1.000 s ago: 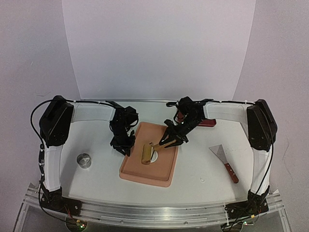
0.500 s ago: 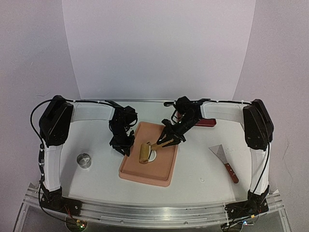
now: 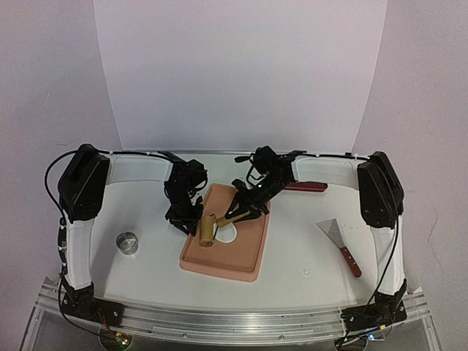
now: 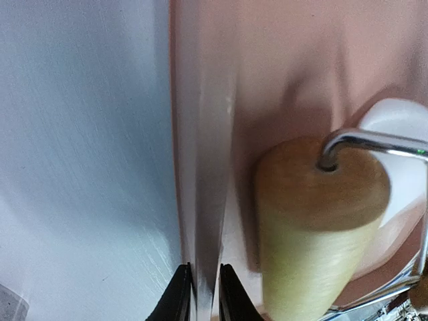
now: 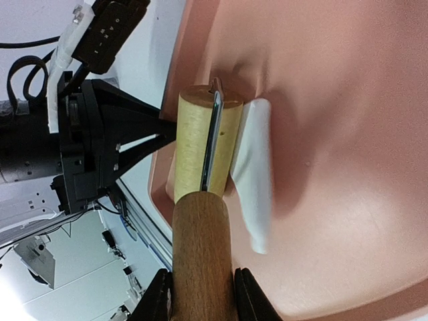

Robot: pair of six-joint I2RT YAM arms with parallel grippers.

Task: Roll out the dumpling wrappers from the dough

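Flattening the dough (image 5: 257,180) on the tray (image 3: 234,267).
With right gripper (image 5: 202,294) clamped on roller (image 5: 199,147) handle and left gripper (image 4: 204,294) seemingly pinching the tray rim, press evenly across.

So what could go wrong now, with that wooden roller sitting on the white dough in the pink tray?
The roller sits close to the tray rim, where the left claw pinches that rim; pushed further, it might bump either. The dough could stick to the wood and lift or tear. The right claw holds the roller by its handle alone, so it might twist and flatten the dough unevenly.
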